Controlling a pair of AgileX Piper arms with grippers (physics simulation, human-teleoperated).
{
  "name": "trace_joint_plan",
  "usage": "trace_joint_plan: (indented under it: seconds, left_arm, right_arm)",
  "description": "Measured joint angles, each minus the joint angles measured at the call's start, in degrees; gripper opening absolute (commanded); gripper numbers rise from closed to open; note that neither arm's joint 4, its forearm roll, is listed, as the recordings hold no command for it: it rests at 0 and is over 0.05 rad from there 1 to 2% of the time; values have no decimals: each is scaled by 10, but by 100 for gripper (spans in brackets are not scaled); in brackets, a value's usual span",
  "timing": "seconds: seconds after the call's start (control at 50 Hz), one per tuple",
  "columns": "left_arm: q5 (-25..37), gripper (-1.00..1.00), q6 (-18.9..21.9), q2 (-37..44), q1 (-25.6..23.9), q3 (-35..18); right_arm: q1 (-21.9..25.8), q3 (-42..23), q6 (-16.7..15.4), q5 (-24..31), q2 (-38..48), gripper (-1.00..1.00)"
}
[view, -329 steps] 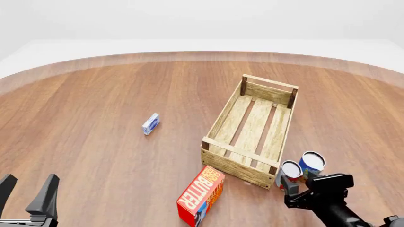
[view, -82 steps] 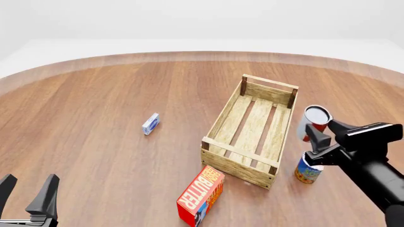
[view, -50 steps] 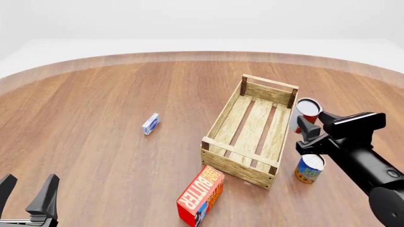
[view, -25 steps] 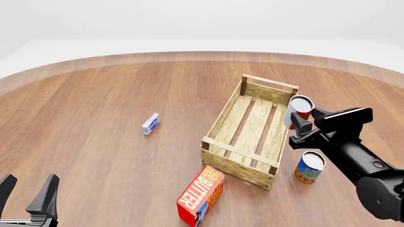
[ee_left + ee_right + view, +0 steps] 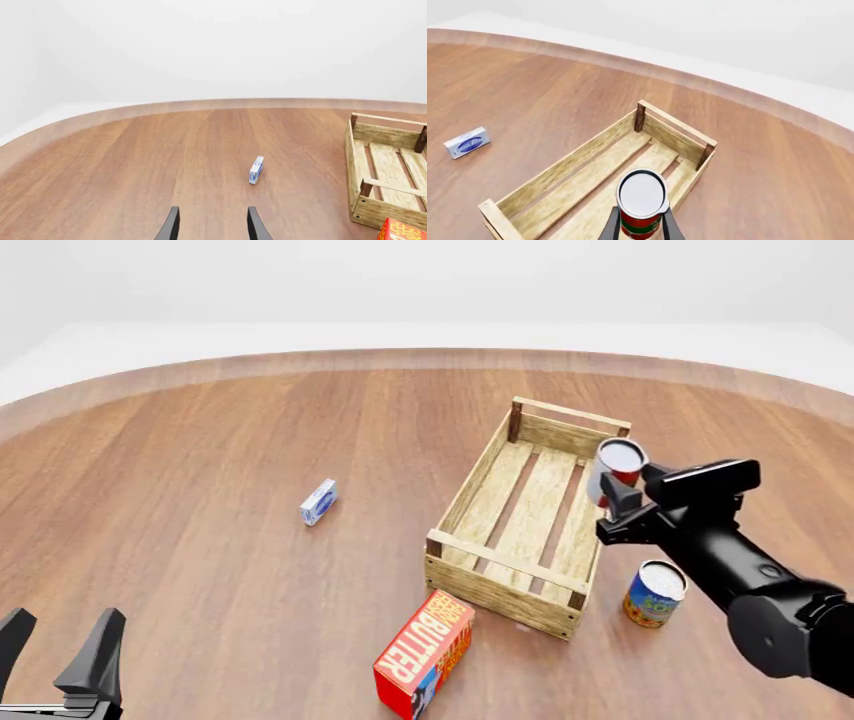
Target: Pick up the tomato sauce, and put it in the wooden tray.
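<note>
The right claw (image 5: 611, 502) is clenched on the sauce can (image 5: 618, 468) and holds it in the air, upright, over the right-hand side of the tray (image 5: 497, 489) — in the front view the can shows against the tray's right wall. From the right wrist view the can (image 5: 642, 200) sits between the two fingers (image 5: 610, 227), its silvery top facing the camera and the red and green label just visible beneath, with the tray's slatted floor (image 5: 587, 187) spread out under it. The tray stands on the bench (image 5: 214, 450), its long sides running away from the arms and slightly to the right. A blue can (image 5: 654, 593) stands upright on the bench just beside the tray's near right corner, apart from the claw. A red butter box (image 5: 424, 652) lies near the tray's front left corner, and a small blue-and-white packet (image 5: 318, 502) stands well to the left of the tray. The left claw (image 5: 60, 655) hovers low at the near left edge of the bench — released, its fingers spread and nothing between them; its own camera shows the same two fingertips (image 5: 172, 227) apart, with the packet (image 5: 256, 169) farther out on the wood.
</note>
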Motion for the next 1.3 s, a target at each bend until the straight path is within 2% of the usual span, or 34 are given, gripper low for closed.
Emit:
trace_joint_plan:
  seconds: [1.3]
  left_arm:
    - [0, 100, 0, 0, 0, 0]
  right_arm:
    - [19, -94, -1, -35, 144, -100]
